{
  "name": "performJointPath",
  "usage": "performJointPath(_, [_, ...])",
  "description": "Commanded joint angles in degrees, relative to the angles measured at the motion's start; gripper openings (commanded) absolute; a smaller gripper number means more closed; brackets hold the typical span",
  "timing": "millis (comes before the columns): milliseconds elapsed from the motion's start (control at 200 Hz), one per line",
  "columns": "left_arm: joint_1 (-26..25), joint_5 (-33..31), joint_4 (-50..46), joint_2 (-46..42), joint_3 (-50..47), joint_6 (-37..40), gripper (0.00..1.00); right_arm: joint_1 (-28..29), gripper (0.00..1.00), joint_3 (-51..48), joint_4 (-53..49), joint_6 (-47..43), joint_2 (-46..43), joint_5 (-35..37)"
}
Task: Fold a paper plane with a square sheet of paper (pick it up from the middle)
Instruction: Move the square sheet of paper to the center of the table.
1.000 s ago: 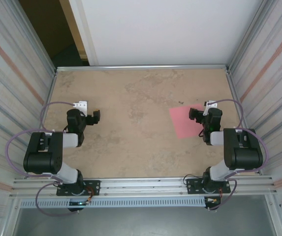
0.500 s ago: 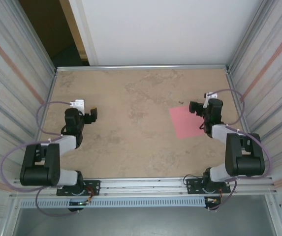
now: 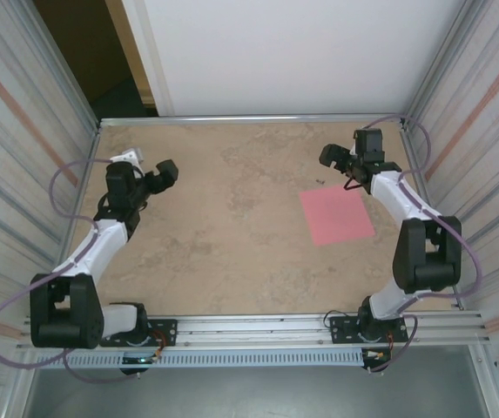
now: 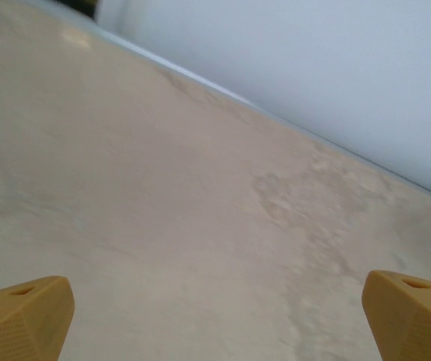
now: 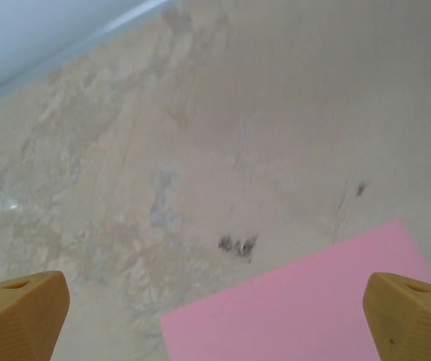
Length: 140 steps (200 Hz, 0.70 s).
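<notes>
Tan table (image 3: 232, 270) has a plain pink square sheet of paper (image 3: 336, 215) lying flat, and the left gripper (image 3: 164, 177) and right gripper (image 3: 334, 158) both hang wide open, holding nothing.

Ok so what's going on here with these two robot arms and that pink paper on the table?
Two robot arms are set up to fold a paper plane, but no folding has begun. The square sheet of paper lies flat and unfolded on the right side of the table. The right gripper hovers open just beyond the sheet's far edge, not touching it. The left gripper is open too, over bare table at the left, holding nothing.
</notes>
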Motion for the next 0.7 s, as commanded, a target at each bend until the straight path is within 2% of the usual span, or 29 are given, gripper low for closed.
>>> performJointPath(0, [-1.2, 12.1, -1.9, 4.5, 4.2, -7.9, 0.99, -3.1, 0.99, 1.0, -8.5, 9.6, 3.0, -9.7])
performJointPath(85, [-3.0, 14.9, -2.1, 7.9, 6.5, -8.2, 0.99, -5.1, 0.99, -0.1, -7.7, 11.5, 4.1, -11.8])
performJointPath(371, [-8.4, 15.1, -1.1, 14.7, 9.1, -11.4, 0.99, -10.9, 0.99, -5.4, -10.8, 12.7, 3.8, -12.0])
performJointPath(697, [-11.9, 16.2, 1.2, 19.0, 10.5, -13.4, 0.99, -11.0, 0.98, -8.0, -14.5, 10.6, 4.5, -11.6])
